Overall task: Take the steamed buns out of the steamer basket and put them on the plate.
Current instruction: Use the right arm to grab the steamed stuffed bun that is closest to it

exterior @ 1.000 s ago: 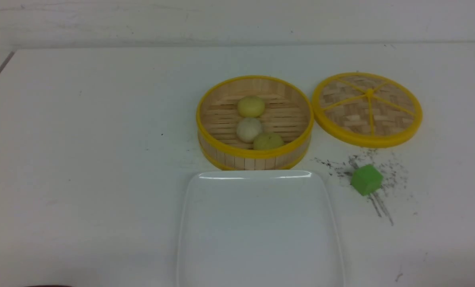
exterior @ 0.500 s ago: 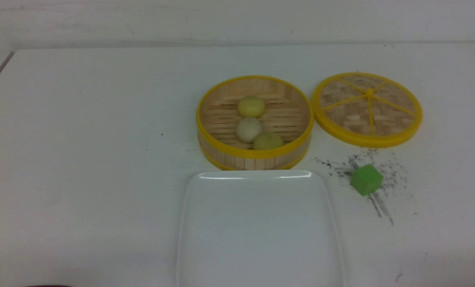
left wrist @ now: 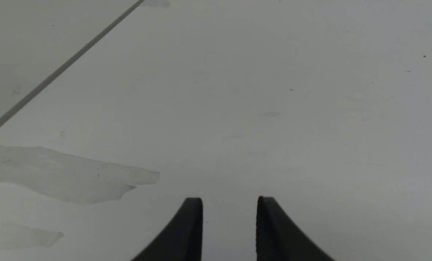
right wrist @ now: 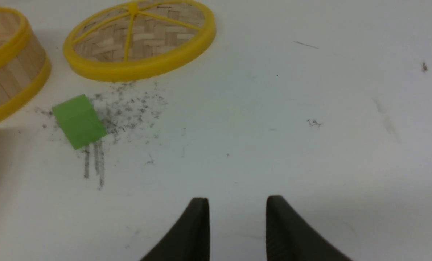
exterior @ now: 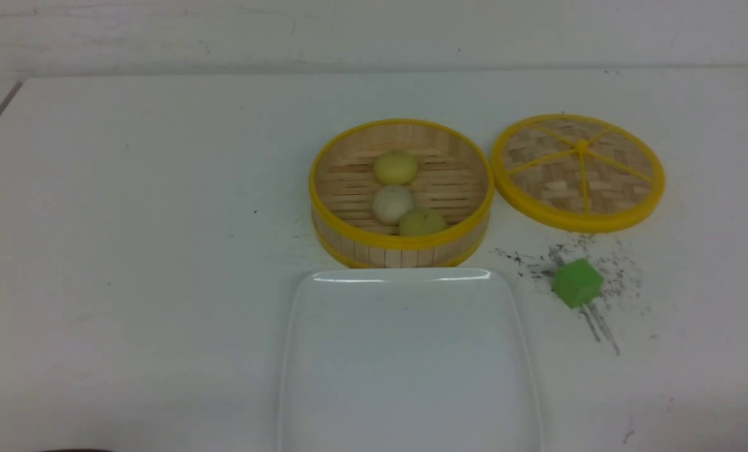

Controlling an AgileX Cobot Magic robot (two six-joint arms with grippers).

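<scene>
While the three steamed buns lie inside the steamer basket (exterior: 401, 248), both grippers hang over the bare desk (exterior: 129, 251) with the jaws a little apart.

Inside the basket, the pale yellow bun (exterior: 395, 167) sits toward the far wall, the off-white bun (exterior: 392, 204) is near the middle, and the yellow-green bun (exterior: 422, 222) is by the near wall, close together in a row. The white plate (exterior: 405, 351) lies just in front of the basket, the woven lid (exterior: 578, 171) lies flat just to its right, and the green cube (exterior: 577, 283) stands to its front-right among dark specks. The right gripper (right wrist: 237, 198) is on the basket's right side, past the cube, with a narrow gap between its jaws and holding nothing. The left gripper (left wrist: 229, 199) shows the same narrow gap and also holds nothing.
</scene>
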